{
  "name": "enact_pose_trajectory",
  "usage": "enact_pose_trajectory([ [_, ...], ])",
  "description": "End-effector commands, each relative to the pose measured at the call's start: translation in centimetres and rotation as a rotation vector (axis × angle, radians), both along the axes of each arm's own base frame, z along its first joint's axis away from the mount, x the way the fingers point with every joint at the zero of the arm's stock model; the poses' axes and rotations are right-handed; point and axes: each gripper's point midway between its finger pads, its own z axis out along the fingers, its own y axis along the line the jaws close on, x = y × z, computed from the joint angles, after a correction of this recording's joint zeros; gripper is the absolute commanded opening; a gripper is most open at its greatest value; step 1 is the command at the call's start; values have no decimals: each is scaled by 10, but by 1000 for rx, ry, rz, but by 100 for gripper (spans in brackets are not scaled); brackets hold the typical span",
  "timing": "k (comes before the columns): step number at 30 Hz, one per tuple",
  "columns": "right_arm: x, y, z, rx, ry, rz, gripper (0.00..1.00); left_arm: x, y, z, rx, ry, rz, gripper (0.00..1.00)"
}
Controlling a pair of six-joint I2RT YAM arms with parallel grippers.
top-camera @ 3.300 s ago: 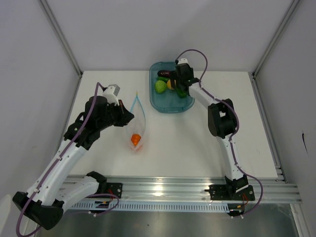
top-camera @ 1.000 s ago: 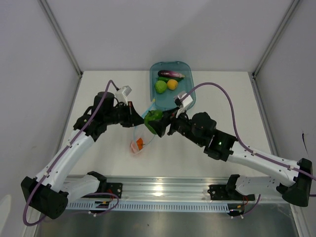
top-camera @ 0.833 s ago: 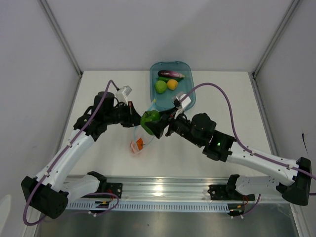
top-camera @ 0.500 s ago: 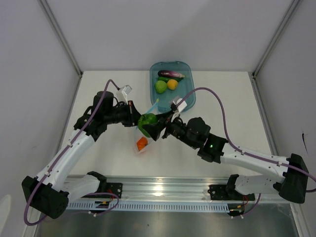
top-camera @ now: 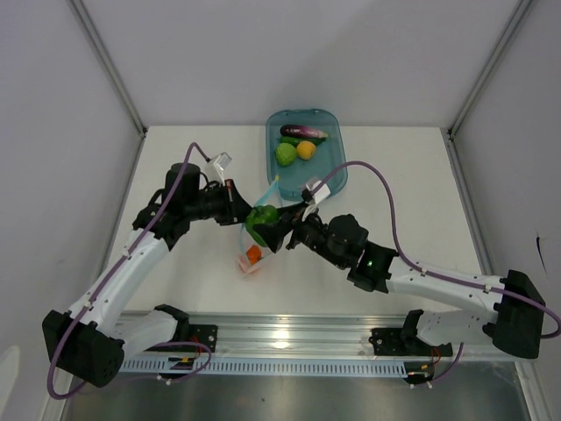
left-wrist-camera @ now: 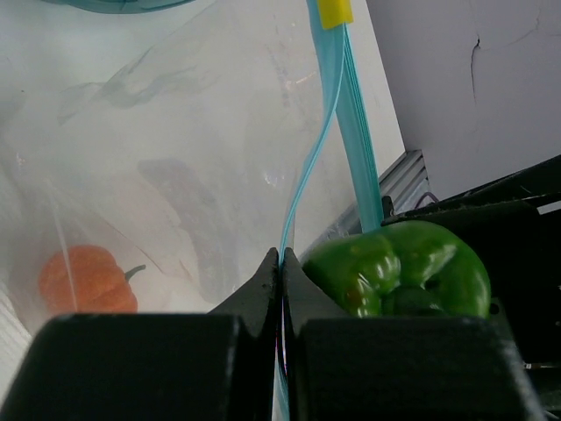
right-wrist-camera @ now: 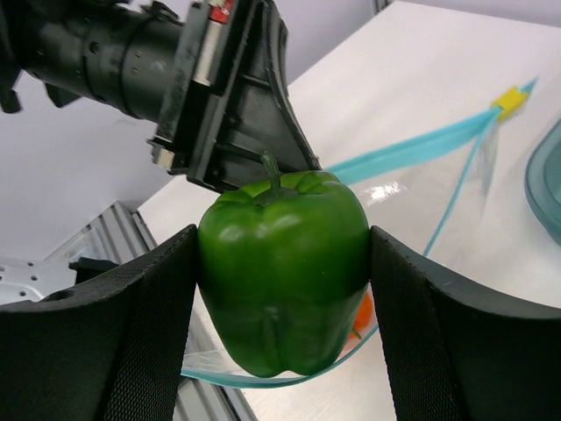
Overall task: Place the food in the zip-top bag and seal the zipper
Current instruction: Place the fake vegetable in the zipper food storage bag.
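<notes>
Landmark: the teal tray (top-camera: pixel 302 181) is sitting at the far middle of the table (top-camera: pixel 421 202); every place below is given from it.
Left gripper (left-wrist-camera: pixel 282 263): its jaws are closing fully on one lip of the zip-top bag (left-wrist-camera: pixel 175 132), pinching the thin blue edge between the tips; it is holding this lip up just off the tray's near-left corner.
Right gripper (right-wrist-camera: pixel 282 289): its jaws are standing wide and clamping the dark green pepper (right-wrist-camera: pixel 280 263) by its sides, stalk upward, just nearside of the tray's near-left corner.
Pepper and bag: the pepper is hanging at the bag's open mouth, right beside the left gripper's tips; in the right wrist view the mouth's nearer blue lip is curving across the front of its bottom end.
Zipper (left-wrist-camera: pixel 355 149): the two blue strips are spreading apart; their far end, with a yellow slider tab (right-wrist-camera: pixel 506 100), is pointing toward the tray's left edge.
Orange-red piece (left-wrist-camera: pixel 85 282): it is lying inside the bag at its closed end, farther from the tray than the pepper.
In the tray: the purple eggplant (top-camera: pixel 302 132), the light green round fruit (top-camera: pixel 285 153) and the yellow ball (top-camera: pixel 305 150) are sitting in its far half.
</notes>
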Motion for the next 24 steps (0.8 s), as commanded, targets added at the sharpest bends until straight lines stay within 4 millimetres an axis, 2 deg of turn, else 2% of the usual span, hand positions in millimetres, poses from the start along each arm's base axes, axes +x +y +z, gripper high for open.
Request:
enact_pose_trajectory([
  [1,3,-11,-4,-5,15,-61,13,-1,1,14,-29,-44,-4,1],
  [7,12,-17,-20,-66,61,-127,22,-1,8,23,-7,-105,24,1],
  [9,20,-17,-14,-72,69,-167,28,-2,9,24,-4,-111,25,1],
  [10,21,-17,-21,-109,87,-174,33,-3,10,27,-4,-122,24,1],
  [12,26,-10,-18,-130,91,-185,42,-4,11,27,-1,-126,27,1],
  [13,27,-10,-23,-154,103,-192,53,-6,11,29,-3,-133,26,0],
  [15,30,-6,-24,-169,107,-200,62,-8,12,28,-1,-131,28,1],
  [16,31,-5,-23,-171,107,-201,71,-8,13,30,-2,-138,29,1],
  [18,33,-2,-21,-184,103,-204,78,-10,13,31,-3,-142,27,1],
  [19,34,-2,-20,-186,101,-208,87,-10,13,30,-2,-139,27,1],
  [22,41,-1,-14,-205,92,-227,99,-12,14,34,-4,-147,25,0],
  [24,46,0,-14,-228,91,-232,99,-13,13,38,-7,-155,20,1],
])
